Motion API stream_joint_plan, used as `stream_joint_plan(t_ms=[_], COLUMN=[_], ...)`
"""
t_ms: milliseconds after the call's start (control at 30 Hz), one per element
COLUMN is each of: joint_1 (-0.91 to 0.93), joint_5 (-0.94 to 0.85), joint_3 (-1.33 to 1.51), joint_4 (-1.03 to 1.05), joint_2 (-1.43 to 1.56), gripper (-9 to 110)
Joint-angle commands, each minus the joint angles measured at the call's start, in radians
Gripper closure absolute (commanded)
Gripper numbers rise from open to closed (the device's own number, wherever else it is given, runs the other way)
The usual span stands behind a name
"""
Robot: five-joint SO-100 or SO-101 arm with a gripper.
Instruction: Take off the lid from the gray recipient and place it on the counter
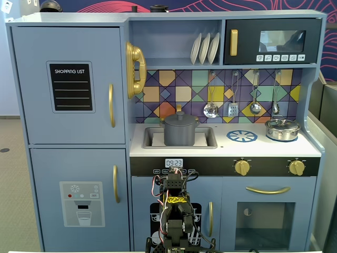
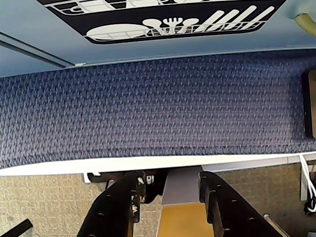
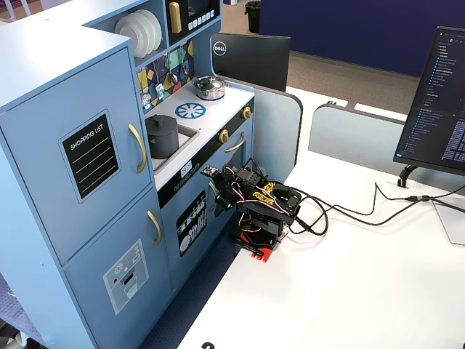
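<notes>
Down in the sink recess of the pale white-gray counter (image 1: 221,149) stands the matte dark gray cylindrical pot (image 1: 179,133), its round flat gray lid (image 1: 179,118) with a small knob seated on top. Well below, the black arm sits folded on the white bench (image 3: 378,276), its fingers (image 2: 170,190) parted and holding nothing, above blue carpet (image 2: 148,108).

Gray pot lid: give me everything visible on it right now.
The lid is a matte dark gray disc with a small central knob, as wide as the gray pot it sits flat on, closed. The pot stands in the sink recess of the counter. Nothing else touches it; the gripper is folded low, well below.
</notes>
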Motion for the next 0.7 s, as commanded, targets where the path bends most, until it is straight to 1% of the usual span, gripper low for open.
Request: stream_joint_plan(t_ms=[0,467,500,567,667], joint_1=[0.025,0.025,0.025,0.025,0.041], joint_5=[0.008,0.008,0.000,0.040,0.103], joint_3=[0.000,0.000,-0.002,-0.021,-0.112], joint_4=[0.175,0.169,0.149,0.092,-0.046], joint_2=[-0.005,-0.005,-0.005,-0.005,-0.029], gripper=[101,101,101,101,101])
